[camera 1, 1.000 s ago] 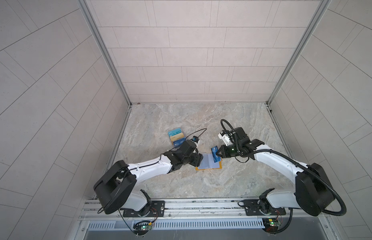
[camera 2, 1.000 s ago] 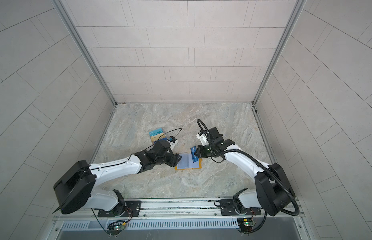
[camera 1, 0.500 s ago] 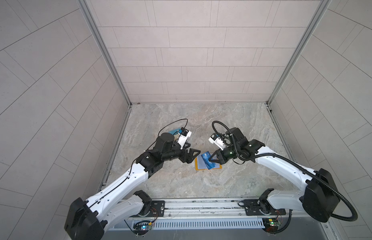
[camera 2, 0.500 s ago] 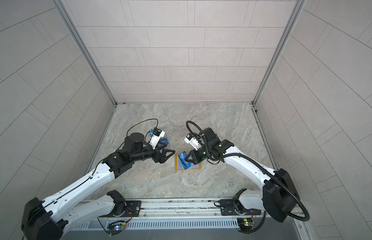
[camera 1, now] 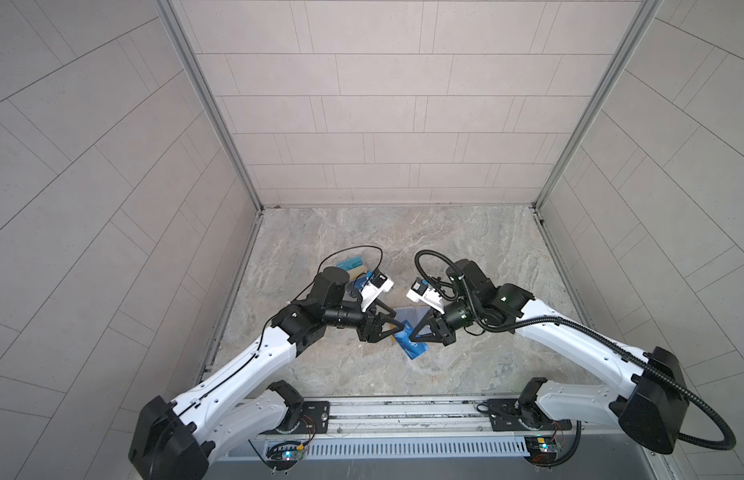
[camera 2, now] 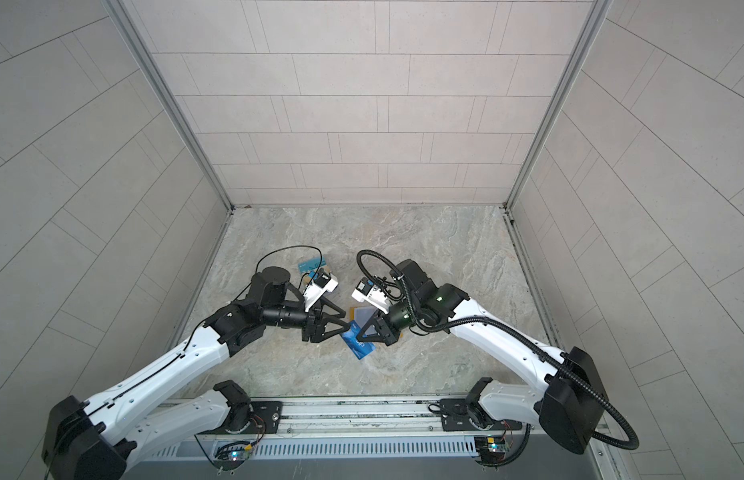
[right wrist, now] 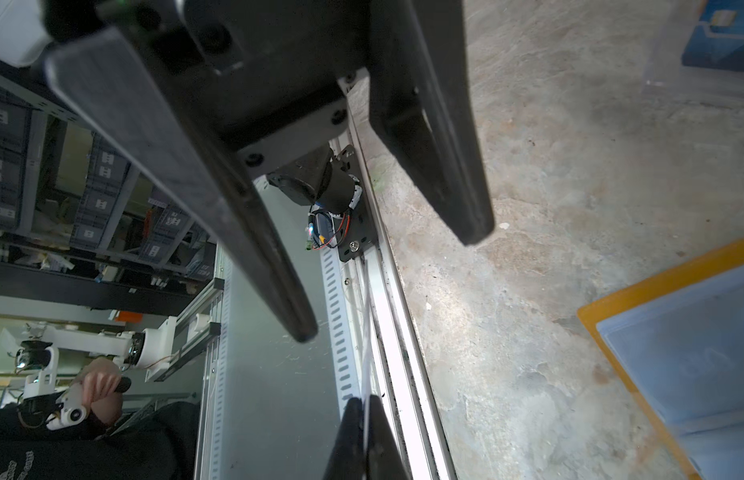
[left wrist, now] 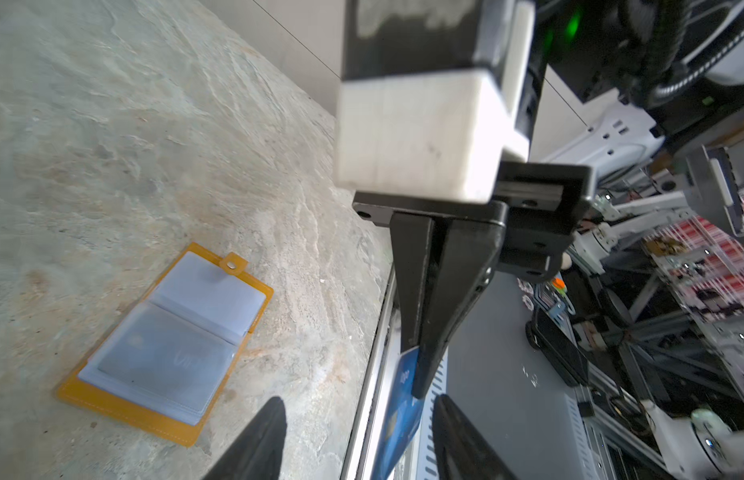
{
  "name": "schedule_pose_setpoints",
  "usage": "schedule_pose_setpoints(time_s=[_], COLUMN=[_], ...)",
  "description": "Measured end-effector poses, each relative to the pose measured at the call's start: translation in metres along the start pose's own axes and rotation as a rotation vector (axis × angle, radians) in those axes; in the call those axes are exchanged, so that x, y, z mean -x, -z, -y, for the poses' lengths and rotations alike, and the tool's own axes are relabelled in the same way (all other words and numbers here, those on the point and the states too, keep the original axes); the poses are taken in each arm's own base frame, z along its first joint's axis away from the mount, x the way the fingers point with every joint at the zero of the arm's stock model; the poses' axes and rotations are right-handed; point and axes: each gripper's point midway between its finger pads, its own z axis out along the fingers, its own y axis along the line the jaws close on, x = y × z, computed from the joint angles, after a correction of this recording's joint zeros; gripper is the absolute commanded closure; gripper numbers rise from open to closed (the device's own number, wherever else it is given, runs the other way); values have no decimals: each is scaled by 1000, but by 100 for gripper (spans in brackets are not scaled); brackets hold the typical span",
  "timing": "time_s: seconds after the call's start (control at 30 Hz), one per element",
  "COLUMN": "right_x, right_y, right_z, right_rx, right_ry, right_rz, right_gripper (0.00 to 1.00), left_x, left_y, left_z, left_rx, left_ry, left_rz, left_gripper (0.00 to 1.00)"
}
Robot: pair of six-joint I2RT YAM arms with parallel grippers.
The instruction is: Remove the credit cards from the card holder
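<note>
My right gripper point(camera 1: 412, 335) is shut on a blue credit card point(camera 1: 414, 348), which it holds on edge in the air in front of the card holder point(camera 1: 418, 311). In the right wrist view the card point(right wrist: 366, 365) shows as a thin pale line from my right gripper point(right wrist: 367, 409). My left gripper point(camera 1: 397, 328) is open with a finger on each side of that card point(left wrist: 399, 424); I see no contact. The mustard-yellow card holder point(left wrist: 170, 345) lies open and flat on the stone table, and its bluish sleeves show another card's lettering.
A clear acrylic stand point(camera 1: 353, 266) with cards in it stands behind the left arm, also in the right wrist view point(right wrist: 715, 41). The table's front edge and metal rail point(camera 1: 403, 409) run just in front of the two grippers. Walls close in both sides.
The left arm has stayed near the middle, and its open jaws now straddle the card. The right gripper has lifted the blue card off the holder towards the front.
</note>
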Motion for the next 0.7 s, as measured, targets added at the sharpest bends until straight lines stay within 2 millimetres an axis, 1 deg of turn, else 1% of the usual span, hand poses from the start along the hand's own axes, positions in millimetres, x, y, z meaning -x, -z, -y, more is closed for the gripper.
schedule_pose_setpoints(time_s=[0.17, 0.27, 0.33, 0.4, 0.47, 0.57, 0.6, 0.63, 0.7], right_x=[4, 5, 6, 6, 6, 5, 5, 5, 5], right_y=[2, 3, 3, 2, 0, -1, -1, -1, -1], right_z=[-4, -5, -5, -5, -3, -1, -1, -1, -1], right_rx=[5, 9, 9, 12, 11, 11, 12, 12, 11], right_ry=[21, 32, 35, 32, 27, 21, 21, 21, 22], right_rz=[2, 3, 2, -2, -8, -12, -12, -12, -12], right_gripper=[100, 100, 100, 100, 100, 100, 100, 99, 97], left_x=[-3, -4, -6, -7, -10, -11, -11, -11, -11], left_y=[0, 1, 0, -1, -2, -3, -3, -3, -3], left_z=[12, 18, 20, 21, 21, 20, 20, 19, 18], left_rx=[-71, -103, -122, -137, -145, -147, -145, -143, -137], left_ry=[-17, -27, -21, -17, -11, -7, -8, -3, -3], left_rz=[-40, -47, -54, -62, -71, -78, -78, -78, -77], left_gripper=[55, 64, 71, 76, 78, 83, 86, 92, 97])
